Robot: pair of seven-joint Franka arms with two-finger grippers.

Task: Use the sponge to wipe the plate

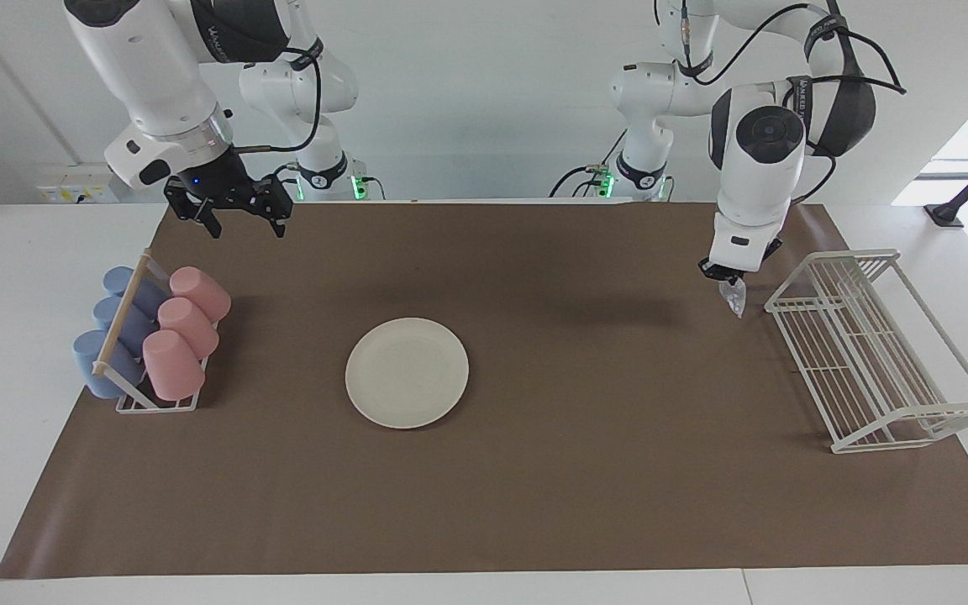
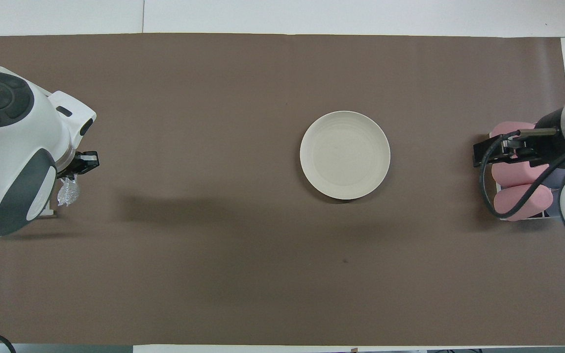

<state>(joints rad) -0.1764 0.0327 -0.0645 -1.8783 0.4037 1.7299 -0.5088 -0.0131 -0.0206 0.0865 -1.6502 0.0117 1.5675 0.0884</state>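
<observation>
Hanging from the left gripper (image 1: 731, 282), the sponge (image 1: 735, 298) is dangling with its long axis running straight down, its free end pointing at the brown mat (image 1: 585, 487) just beside the wire rack (image 1: 870, 353). In the facing view the left arm is standing folded, its forearm pointing straight down, fingertips pinched together on the sponge's top. One plate (image 1: 407, 372) is lying flat on the mat, near the middle, well apart from the sponge. The right gripper (image 1: 236, 210) is hovering over the mat's short end on the right arm's side, above the cup rack (image 1: 152, 344), fingers spread apart and holding nothing; three pink cups (image 1: 186, 328) and three blue cups (image 1: 118, 323) are lying in that rack.

Looking from overhead, the left gripper (image 2: 74, 169) is showing only partly under its own arm, the sponge (image 2: 68, 191) peeking out below it as a small crumpled wad. The single plate (image 2: 345, 155) is sitting round and flat, showing no long axis. The right gripper (image 2: 496, 149) is reaching over the pink cups (image 2: 520, 184) at the right arm's end.
</observation>
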